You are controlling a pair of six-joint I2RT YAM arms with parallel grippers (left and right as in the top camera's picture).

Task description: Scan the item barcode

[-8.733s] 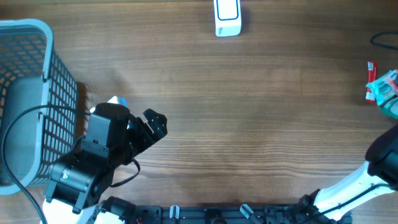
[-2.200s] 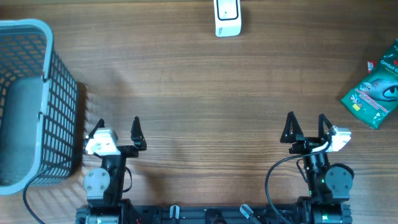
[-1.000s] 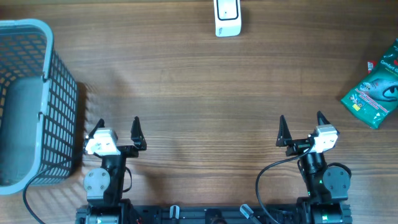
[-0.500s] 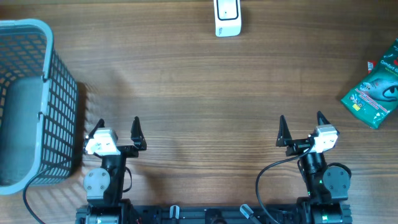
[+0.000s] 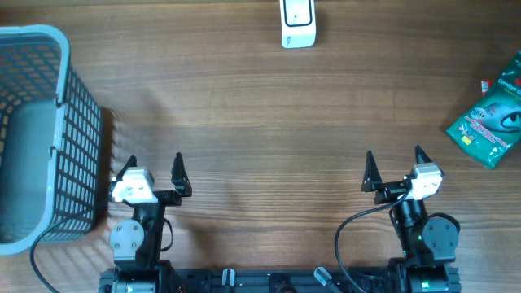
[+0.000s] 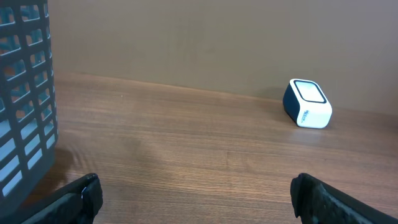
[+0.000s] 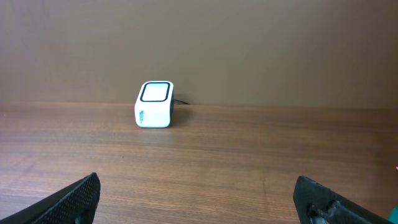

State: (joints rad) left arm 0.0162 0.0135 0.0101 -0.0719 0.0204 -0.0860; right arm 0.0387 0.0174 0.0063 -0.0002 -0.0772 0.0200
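1. Bench [image 5: 269,146]: wood-grain top that carries every item listed.
2. Scanner [image 5: 297,23]: white box with a dark blue side, at the middle of the far edge. It shows in both wrist views [image 6: 308,104] [image 7: 154,104], its window facing up.
3. Green packet [image 5: 491,122]: the item to be scanned. It lies flat at the far right edge, partly cut off by the frame and well apart from the scanner and both pincers.
4. Basket [image 5: 32,130]: grey lattice basket at the left edge.
5. Left pincer [image 5: 154,160]: jaws spread wide, holding nothing, near the front edge just beside the basket.
6. Right pincer [image 5: 394,155]: jaws spread wide, holding nothing, at the front right.
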